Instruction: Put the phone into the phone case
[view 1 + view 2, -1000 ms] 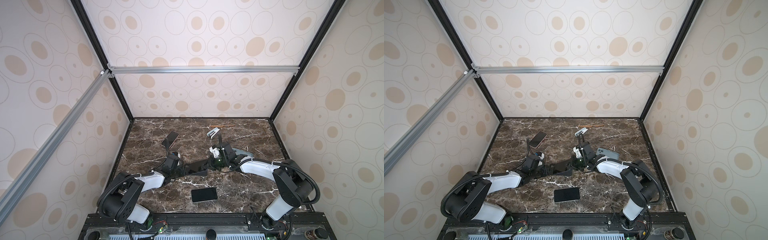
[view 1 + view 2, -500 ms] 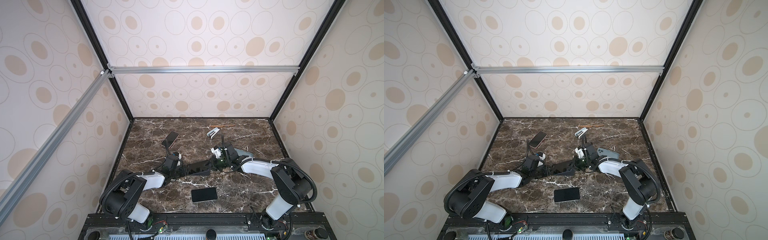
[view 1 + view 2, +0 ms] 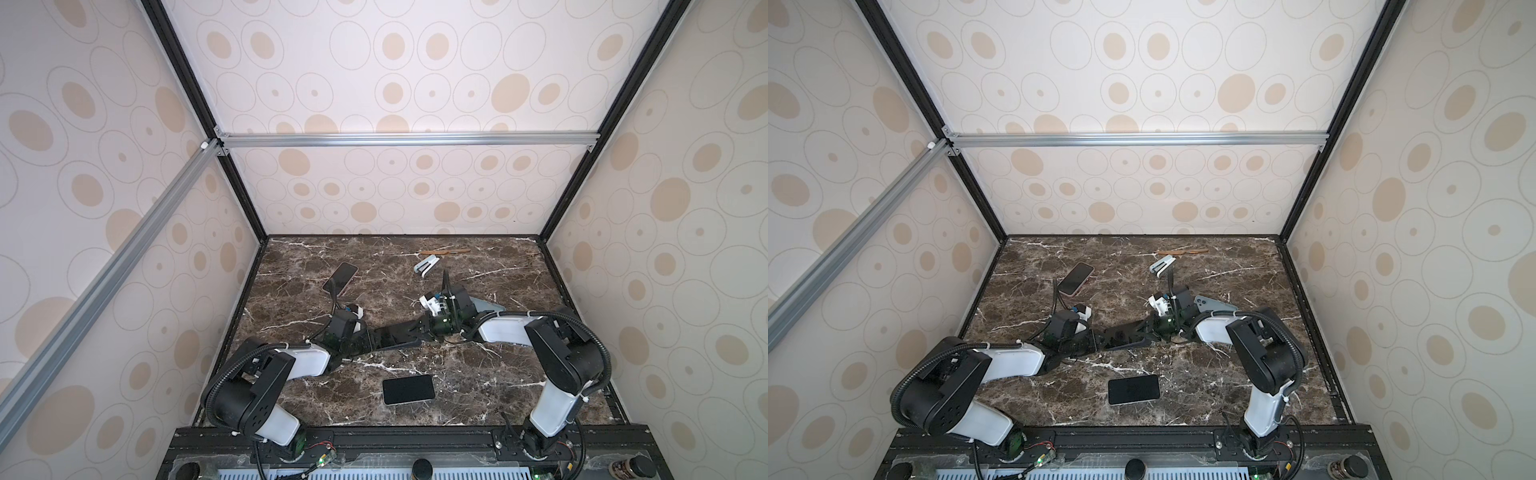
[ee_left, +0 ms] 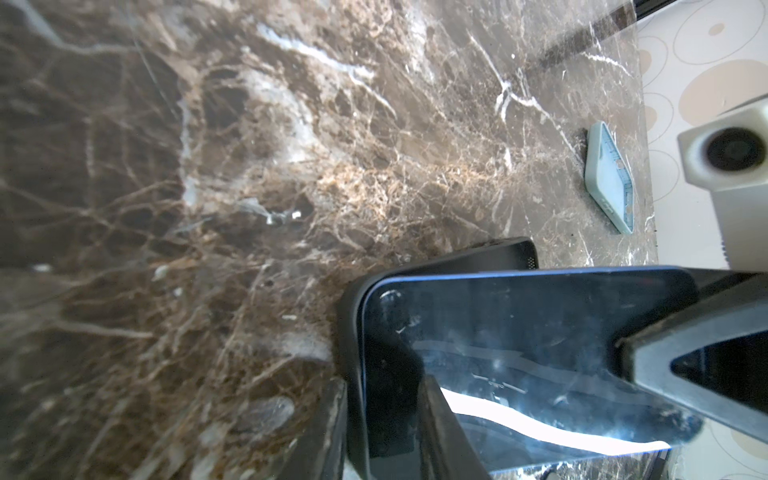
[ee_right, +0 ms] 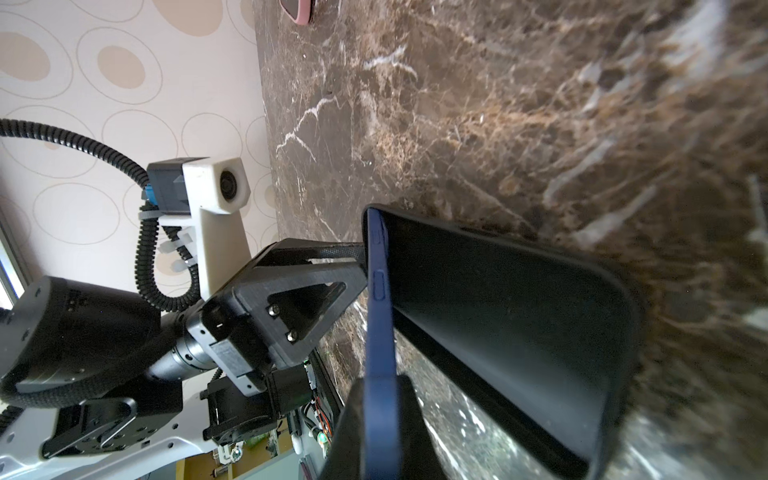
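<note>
Right gripper [image 5: 378, 386] pinched on the phone [image 5: 376, 316], left gripper [image 4: 386, 395] narrowly clamped on the case [image 5: 519, 332] end seating one phone corner; long axis runs gripper to gripper, right-hand end splayed off the case, so right arm probably presses in.

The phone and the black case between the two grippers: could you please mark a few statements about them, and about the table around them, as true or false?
1. The right gripper is closed on the edge of the dark blue phone. True.
2. The phone sits fully in the black case. False: one long edge stands clear of the case, at an angle.
3. A second phone lies flat near the front of the table, untouched. True.
4. The left gripper holds the light blue case. False: that case lies loose on the table; the left gripper holds the black case.
</note>
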Tool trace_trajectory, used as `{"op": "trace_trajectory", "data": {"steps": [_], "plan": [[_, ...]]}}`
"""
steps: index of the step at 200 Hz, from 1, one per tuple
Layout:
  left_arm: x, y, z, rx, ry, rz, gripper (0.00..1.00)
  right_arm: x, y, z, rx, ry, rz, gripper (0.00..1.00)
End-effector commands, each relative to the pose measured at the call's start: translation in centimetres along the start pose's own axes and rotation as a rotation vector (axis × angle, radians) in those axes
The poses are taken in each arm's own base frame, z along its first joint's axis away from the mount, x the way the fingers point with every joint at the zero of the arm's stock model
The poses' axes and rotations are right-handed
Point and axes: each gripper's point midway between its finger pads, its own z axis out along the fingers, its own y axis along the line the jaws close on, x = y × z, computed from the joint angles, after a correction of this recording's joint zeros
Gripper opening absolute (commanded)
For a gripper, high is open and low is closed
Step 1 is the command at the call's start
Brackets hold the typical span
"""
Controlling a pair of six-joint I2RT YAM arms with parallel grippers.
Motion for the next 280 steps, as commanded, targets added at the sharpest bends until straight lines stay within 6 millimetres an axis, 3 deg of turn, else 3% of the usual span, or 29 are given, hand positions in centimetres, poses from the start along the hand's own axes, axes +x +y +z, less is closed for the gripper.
{"op": "trace_trajectory", "data": {"steps": [1,72,136,173,203,280], "plan": [[0.6,0.2,1.0,-0.01,0.038,0.0,0.29,3.6,-4.5,1.3,0.118,0.12,0.111,0.0],[1.2,0.3,1.4,-0.029,0.058,0.018,0.28,2.9,-6.3,2.4,0.134,0.101,0.141,0.0],[1.2,1.0,1.0,-0.085,0.047,0.042,0.28,2.5,-6.6,1.7,0.183,0.075,0.129,0.0],[1.8,3.2,0.1,-0.195,0.045,0.054,0.27,2.3,-6.1,0.5,0.253,0.083,0.071,0.16],[2.2,3.6,-0.1,-0.203,0.053,0.062,0.27,1.9,-5.6,-0.2,0.293,0.084,0.038,0.3],[2.0,3.1,-0.4,-0.19,0.045,0.073,0.27,0.9,-3.8,-1.3,0.332,0.087,-0.015,0.37]]}}
